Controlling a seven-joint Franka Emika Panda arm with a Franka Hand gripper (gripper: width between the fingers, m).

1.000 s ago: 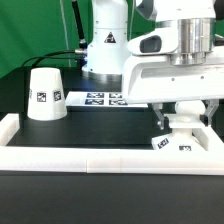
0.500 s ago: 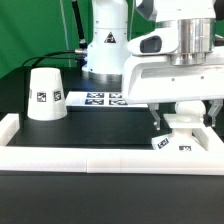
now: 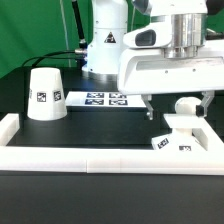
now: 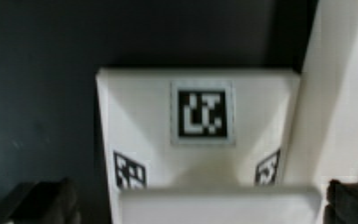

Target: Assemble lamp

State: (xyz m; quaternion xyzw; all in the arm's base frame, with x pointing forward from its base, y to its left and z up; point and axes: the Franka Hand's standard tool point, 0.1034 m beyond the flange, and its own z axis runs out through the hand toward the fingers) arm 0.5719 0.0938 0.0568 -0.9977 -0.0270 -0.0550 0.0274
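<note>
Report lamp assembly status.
Hand open, empty, in front of white round-headed plastic bulb standing behind flat square white base. White truncated-cone shade apart, unmounted. Nothing in the way.

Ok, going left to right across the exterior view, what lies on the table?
From the left: shade → marker board → base. The bulb overlaps the base, so it is left out.

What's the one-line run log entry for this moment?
tool: open, over base, no contact | bulb: on table behind base | shade: standing apart at the exterior view's left
</note>
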